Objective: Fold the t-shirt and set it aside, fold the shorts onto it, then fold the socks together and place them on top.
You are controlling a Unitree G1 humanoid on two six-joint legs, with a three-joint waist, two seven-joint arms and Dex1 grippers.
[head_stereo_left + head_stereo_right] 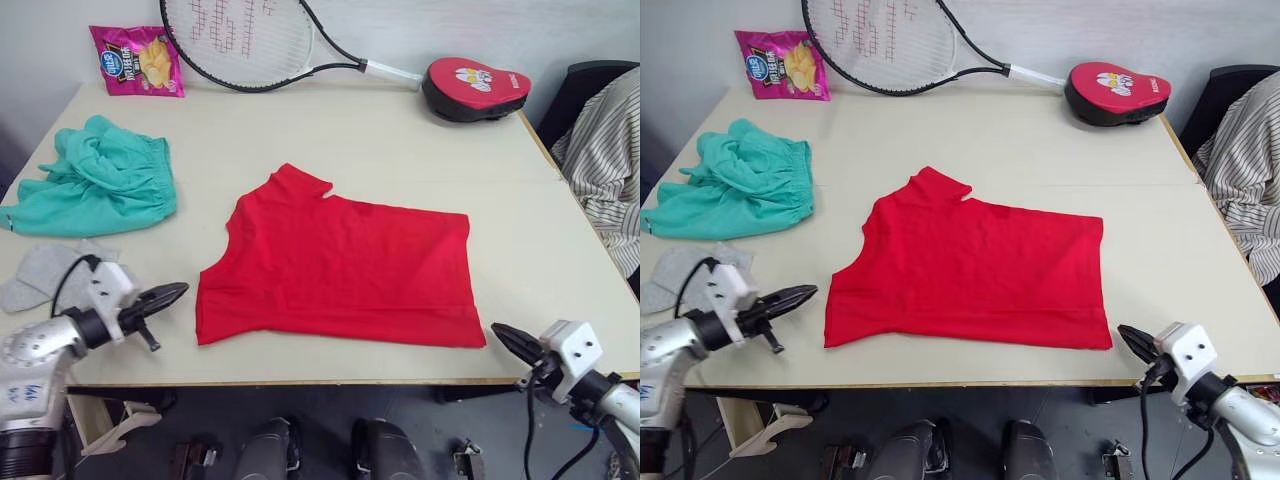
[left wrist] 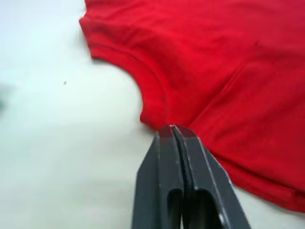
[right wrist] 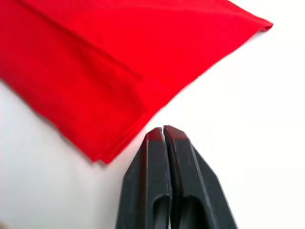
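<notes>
Nearest, at the table's (image 1: 560,240) front edge: left gripper (image 1: 178,291) at 8 o'clock, right gripper (image 1: 497,332) at 4 o'clock. Wrist views show both with fingers pressed together, pinching nothing.

T-shirt (image 1: 340,265) lies flat at table centre, already folded once, long axis 9-to-3. Its near-left corner lies a little off the left tip, toward 5–6 o'clock; left wrist view puts the tip at the sleeve edge, contact uncertain. Its near-right hem corner lies just off the right tip, toward 7 o'clock, apart from it. Each arm is nearer its own corner; the right is closer in.

Judgement: next move needs fingers to part, then take both near corners.

Farther, 9–10 o'clock: socks (image 1: 40,272), then shorts (image 1: 105,180), bunched, unfolded.
</notes>
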